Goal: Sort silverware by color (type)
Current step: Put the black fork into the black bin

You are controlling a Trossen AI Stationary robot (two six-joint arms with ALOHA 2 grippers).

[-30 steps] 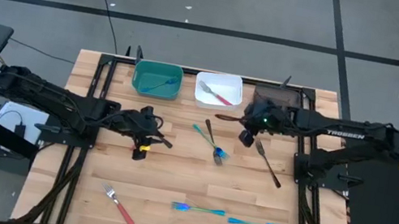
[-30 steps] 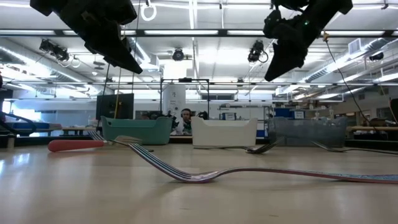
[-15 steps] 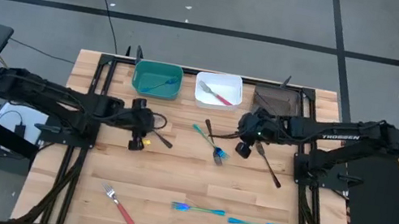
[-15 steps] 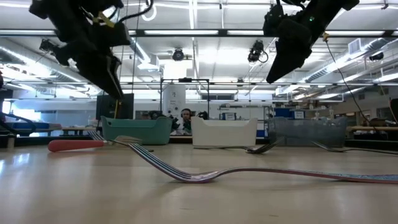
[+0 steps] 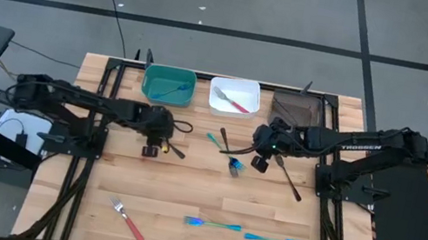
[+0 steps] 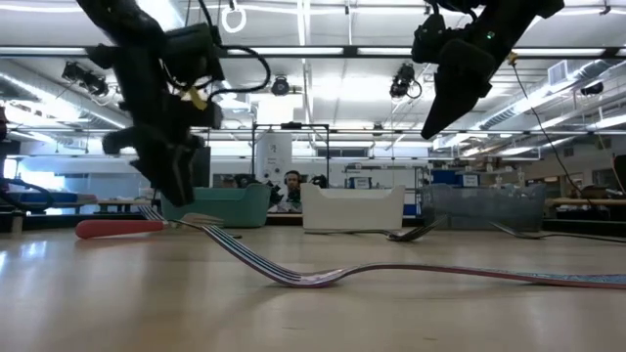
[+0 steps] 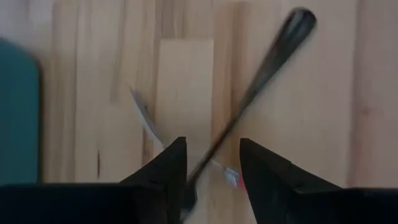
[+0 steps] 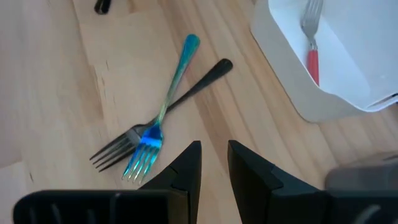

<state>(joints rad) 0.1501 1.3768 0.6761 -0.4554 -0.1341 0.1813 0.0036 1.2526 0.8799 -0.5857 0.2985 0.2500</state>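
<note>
Taking the white bin [image 5: 235, 96] as landmark, the forks farthest from it lie along the table's near edge: 2 red-handled forks [image 5: 128, 221] and 2 blue-teal forks [image 5: 213, 224]. Nearer it, the left gripper [image 5: 154, 138] hangs with fingers spread over a dark fork [image 7: 258, 79] (nothing grasped). The right gripper [image 5: 262, 158], fingers parted and empty, hovers by a crossed blue-teal fork [image 8: 163, 112] and dark fork [image 8: 168, 106] just before the bin.

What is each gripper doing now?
Left gripper: open, straddling a dark grey metal fork.
Right gripper: open, empty.
</note>
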